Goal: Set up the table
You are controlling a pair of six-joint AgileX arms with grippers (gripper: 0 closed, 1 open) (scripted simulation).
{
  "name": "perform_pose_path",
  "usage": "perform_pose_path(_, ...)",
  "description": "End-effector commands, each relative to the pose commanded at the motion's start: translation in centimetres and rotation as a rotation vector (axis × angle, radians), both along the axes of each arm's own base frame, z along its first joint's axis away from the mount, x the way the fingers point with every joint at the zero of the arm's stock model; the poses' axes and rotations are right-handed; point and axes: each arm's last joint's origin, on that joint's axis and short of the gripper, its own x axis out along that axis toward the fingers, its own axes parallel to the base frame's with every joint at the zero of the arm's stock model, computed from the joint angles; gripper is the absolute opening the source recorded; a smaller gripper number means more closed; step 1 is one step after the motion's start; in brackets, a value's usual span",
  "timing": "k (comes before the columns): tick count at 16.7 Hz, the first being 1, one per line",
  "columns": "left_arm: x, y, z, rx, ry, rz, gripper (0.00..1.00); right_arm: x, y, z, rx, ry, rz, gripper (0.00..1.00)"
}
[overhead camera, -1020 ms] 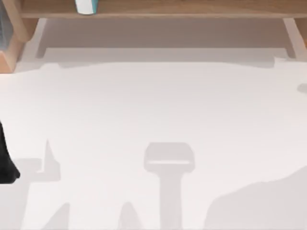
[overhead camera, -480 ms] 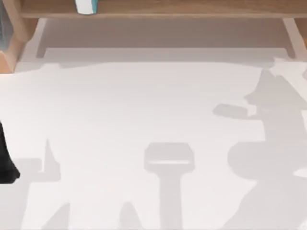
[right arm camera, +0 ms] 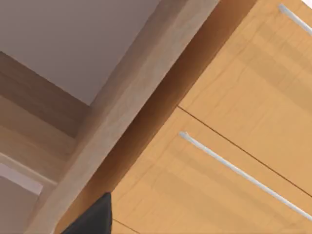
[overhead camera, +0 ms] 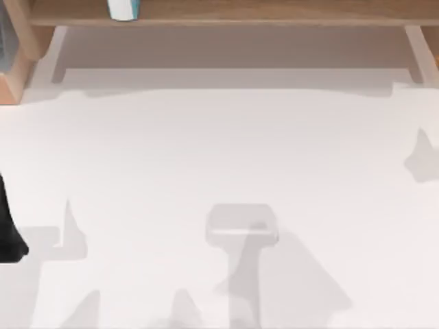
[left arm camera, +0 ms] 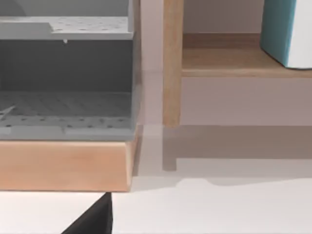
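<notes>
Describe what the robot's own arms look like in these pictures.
Little of them shows. The left arm is a plain matte black, tapering shape at the top view's left edge, with no cables or markings visible. A black wedge of hardware juts into each wrist view.

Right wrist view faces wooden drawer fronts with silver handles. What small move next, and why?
Probably turn the right gripper to square up with the nearer thin silver bar handle before closing in. That handle runs slantwise across this view on the light-brown wooden drawer front, so the approach looks unaligned. The left arm sits parked at the left edge of the broad white tabletop.
</notes>
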Motion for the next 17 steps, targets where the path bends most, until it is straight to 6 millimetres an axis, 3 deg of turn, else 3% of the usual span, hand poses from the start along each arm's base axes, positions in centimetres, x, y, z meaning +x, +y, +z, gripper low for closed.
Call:
perform_pose_path(3,0.0,0.0,0.0,0.000,0.000,0.000,1.00,-5.1,1.5,-2.6,0.221,-0.022,0.021,1.00)
perform_pose_path(6,0.0,0.0,0.0,0.000,0.000,0.000,1.00,-7.7,2.3,-6.4,0.415,-0.003,0.039,1.00)
perform_pose_path(11,0.0,0.0,0.0,0.000,0.000,0.000,1.00,-8.7,2.7,-11.0,0.610,0.058,0.043,1.00)
perform_pose_path(17,0.0,0.0,0.0,0.000,0.000,0.000,1.00,-8.7,2.8,-11.2,0.621,0.063,0.043,1.00)
